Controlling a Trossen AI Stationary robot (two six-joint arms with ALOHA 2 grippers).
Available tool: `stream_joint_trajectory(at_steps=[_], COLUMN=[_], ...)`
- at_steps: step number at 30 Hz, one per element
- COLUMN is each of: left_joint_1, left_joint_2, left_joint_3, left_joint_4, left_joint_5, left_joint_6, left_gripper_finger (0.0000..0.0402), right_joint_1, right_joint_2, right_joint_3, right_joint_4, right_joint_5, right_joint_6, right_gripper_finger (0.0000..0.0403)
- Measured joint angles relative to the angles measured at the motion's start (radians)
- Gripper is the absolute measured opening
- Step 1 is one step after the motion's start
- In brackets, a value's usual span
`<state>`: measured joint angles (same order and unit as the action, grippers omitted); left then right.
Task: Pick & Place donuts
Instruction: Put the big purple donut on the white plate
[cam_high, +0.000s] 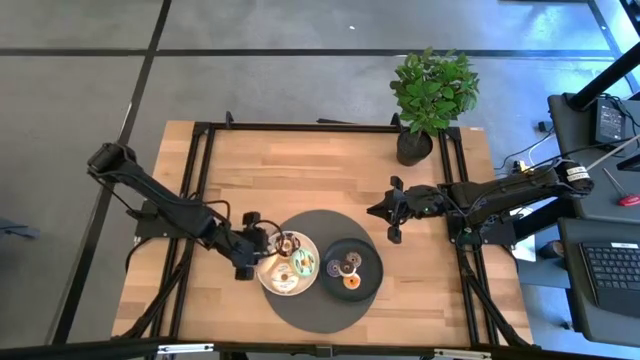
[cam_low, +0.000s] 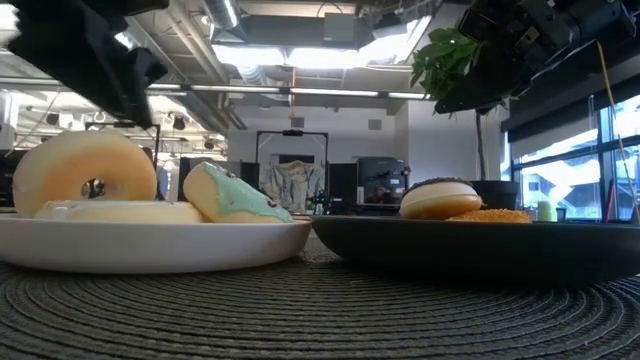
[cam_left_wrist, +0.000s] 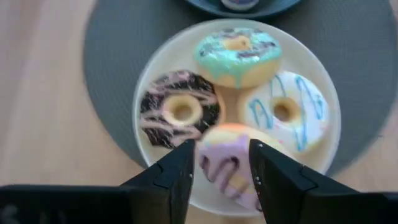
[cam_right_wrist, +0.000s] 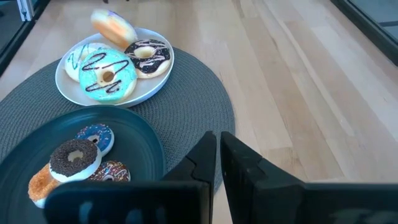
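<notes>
A white plate (cam_high: 268, 282) holds three donuts: green-iced (cam_left_wrist: 237, 53), chocolate with pink drizzle (cam_left_wrist: 180, 111) and white with blue drizzle (cam_left_wrist: 287, 111). My left gripper (cam_left_wrist: 222, 149) is over the plate's left edge (cam_high: 268, 245), shut on a fourth, pink-iced donut (cam_left_wrist: 227, 171). A black plate (cam_right_wrist: 37, 134) to the right holds a chocolate-sprinkled donut (cam_right_wrist: 74, 157) and small blue (cam_right_wrist: 96, 135), orange (cam_right_wrist: 40, 180) and brown (cam_right_wrist: 112, 171) ones. My right gripper (cam_right_wrist: 219, 140) is shut and empty above the bare wood, right of the mat (cam_high: 392, 215). My left gripper pinches the pink-iced donut between its two fingers. The fingers come slanting down from the table's left. The donut stands on edge (cam_low: 85, 170), its hole facing the near side, above the white-iced donut; whether it touches it I cannot tell.
Both plates sit on a round grey woven mat (cam_high: 320, 305) at the table's near middle. A potted plant (cam_high: 430, 95) stands at the far right corner. Black frame rails (cam_high: 200, 180) run along the left, right and far edges. Bare wood (cam_high: 300, 175) lies beyond the mat.
</notes>
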<state>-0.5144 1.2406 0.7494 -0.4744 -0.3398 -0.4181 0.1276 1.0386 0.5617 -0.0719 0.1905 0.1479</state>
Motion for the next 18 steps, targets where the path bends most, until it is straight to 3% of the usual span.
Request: stream_joint_trajectory(at_steps=[7, 18], left_joint_1=[-0.021, -0.049], left_joint_2=[-0.016, 0.065], left_joint_3=[0.0, 0.0], left_joint_4=[-0.107, -0.025], left_joint_5=[0.129, 0.202], left_joint_6=[-0.122, -0.242], left_gripper_finger=[0.0147, 0.0147], right_joint_1=[0.0, 0.0], right_joint_2=[0.0, 0.0], right_joint_3=[0.0, 0.0], right_joint_4=[0.0, 0.0], right_joint_5=[0.0, 0.0], right_joint_6=[-0.003, -0.003], right_gripper_finger=[0.0028, 0.0028])
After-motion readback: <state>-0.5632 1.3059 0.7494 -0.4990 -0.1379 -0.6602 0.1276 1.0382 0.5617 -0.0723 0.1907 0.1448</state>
